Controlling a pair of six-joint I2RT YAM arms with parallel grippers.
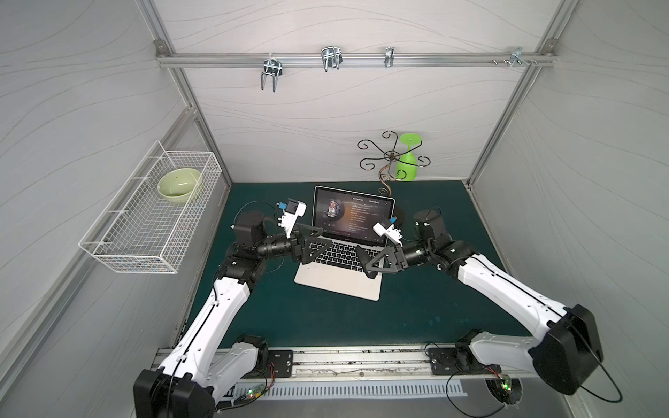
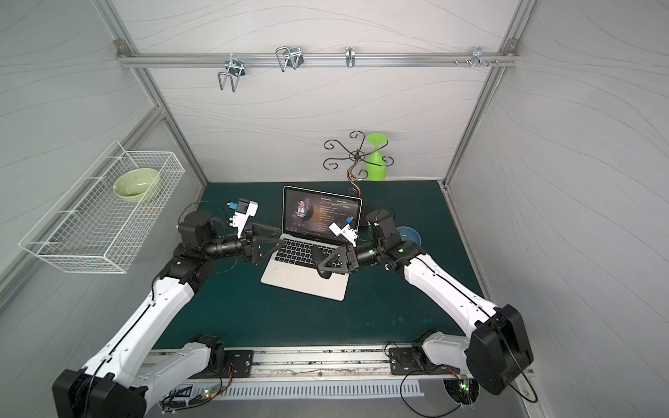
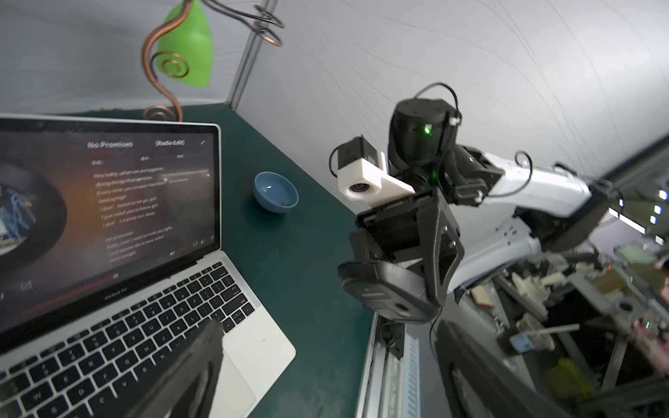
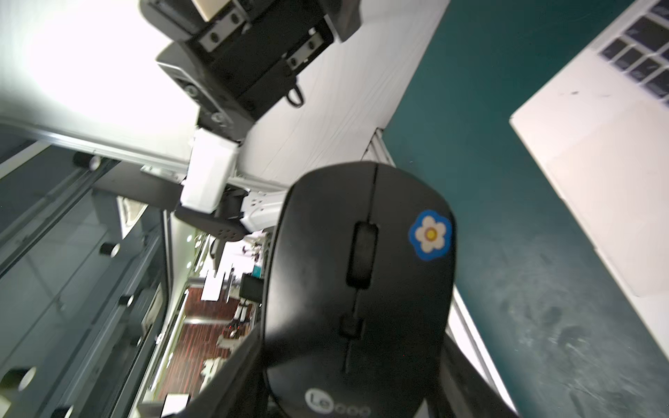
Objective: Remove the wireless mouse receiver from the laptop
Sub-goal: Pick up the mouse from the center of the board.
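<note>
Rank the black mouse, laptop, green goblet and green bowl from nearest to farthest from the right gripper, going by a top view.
1. black mouse: clamped in the right gripper.
2. laptop: just below it.
3. green goblet: far back, to the right.
4. green bowl: in the wire basket, far left.

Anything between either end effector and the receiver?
The receiver isn't discernible in any view, so its path can't be checked. The right end effector is shut on the mouse, which fills its jaws. The left end effector is open and empty above the laptop keyboard.
</note>
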